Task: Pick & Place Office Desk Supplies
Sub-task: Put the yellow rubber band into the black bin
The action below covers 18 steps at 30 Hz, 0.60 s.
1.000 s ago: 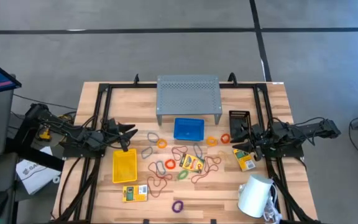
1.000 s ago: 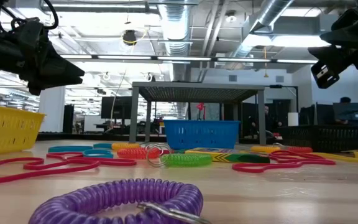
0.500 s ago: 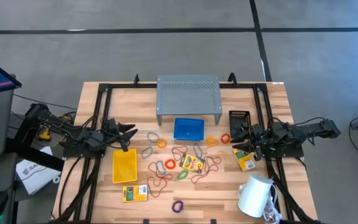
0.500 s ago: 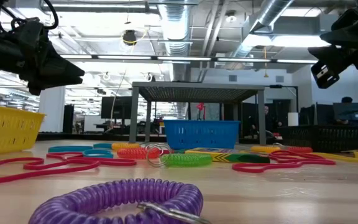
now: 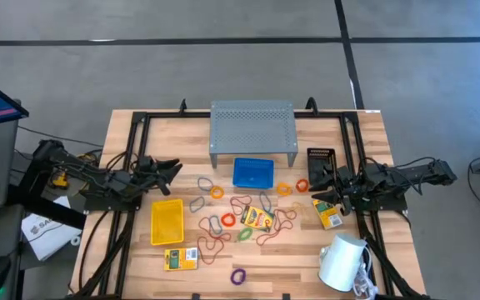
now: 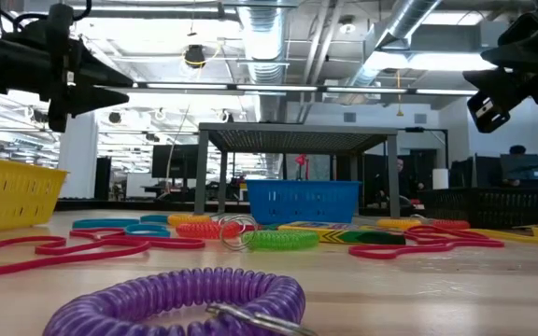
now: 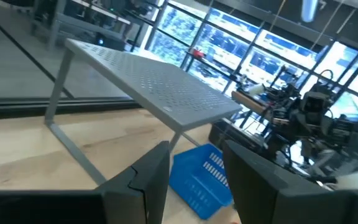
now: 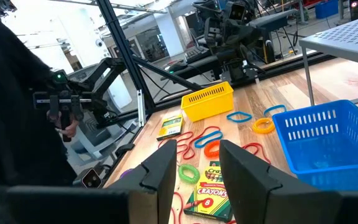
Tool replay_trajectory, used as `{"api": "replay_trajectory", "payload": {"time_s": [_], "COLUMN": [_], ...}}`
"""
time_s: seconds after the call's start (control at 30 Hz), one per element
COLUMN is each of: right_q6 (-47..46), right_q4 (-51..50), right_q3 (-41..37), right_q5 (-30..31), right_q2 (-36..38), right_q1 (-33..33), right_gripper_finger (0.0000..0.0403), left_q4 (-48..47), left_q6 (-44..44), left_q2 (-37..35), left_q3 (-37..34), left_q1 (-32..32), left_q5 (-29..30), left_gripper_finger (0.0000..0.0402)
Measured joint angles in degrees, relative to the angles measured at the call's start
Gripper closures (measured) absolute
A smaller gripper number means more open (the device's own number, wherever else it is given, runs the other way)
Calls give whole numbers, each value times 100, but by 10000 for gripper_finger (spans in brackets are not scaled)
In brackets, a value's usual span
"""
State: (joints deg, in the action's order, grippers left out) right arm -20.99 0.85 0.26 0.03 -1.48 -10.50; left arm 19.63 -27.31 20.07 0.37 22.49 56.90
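Thin loops lie scattered across the middle of the table: an orange one (image 5: 217,192), a green one (image 5: 245,235) and a purple coil (image 5: 238,276) near the front edge. Among them lie yellow packets (image 5: 258,218) (image 5: 181,258) (image 5: 328,214). A yellow bin (image 5: 167,222), a blue bin (image 5: 252,172) and a black mesh bin (image 5: 320,158) stand on the wood. My left gripper (image 5: 176,167) hovers level, open and empty, beyond the yellow bin's far edge. My right gripper (image 5: 315,187) hovers open and empty at the right, above the packet there.
A grey perforated riser (image 5: 252,129) stands at the back, straddling the blue bin's far side. A large white cylinder with a cord sits at the front right corner. Black frame rails (image 5: 132,150) run along the table's left and right sides.
My left gripper has tipped up from slanting down over the yellow bin to pointing level. It has risen a little, and its fingertips have swung toward the table's far edge, away from the bin. Its fingers stay open.
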Motion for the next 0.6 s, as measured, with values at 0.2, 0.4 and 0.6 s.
{"api": "replay_trajectory", "payload": {"time_s": [0.2, 0.4, 0.6], "right_q6": [0, 0, 33], "right_q4": [2, 2, 2], "right_q3": [-1, 1, -1], "right_q5": [-2, -1, -2], "right_q2": [0, 0, 0], "right_q1": [-1, 1, 2], "right_gripper_finger": [284, 284, 284], "left_q4": [162, 388, 792], "left_q6": [-685, -944, -1200], "left_q2": [62, 95, 141], "left_q3": [0, -1, 0], "left_q1": [-40, -40, -40], "left_q5": [10, 14, 10], "left_gripper_finger": [257, 257, 257]}}
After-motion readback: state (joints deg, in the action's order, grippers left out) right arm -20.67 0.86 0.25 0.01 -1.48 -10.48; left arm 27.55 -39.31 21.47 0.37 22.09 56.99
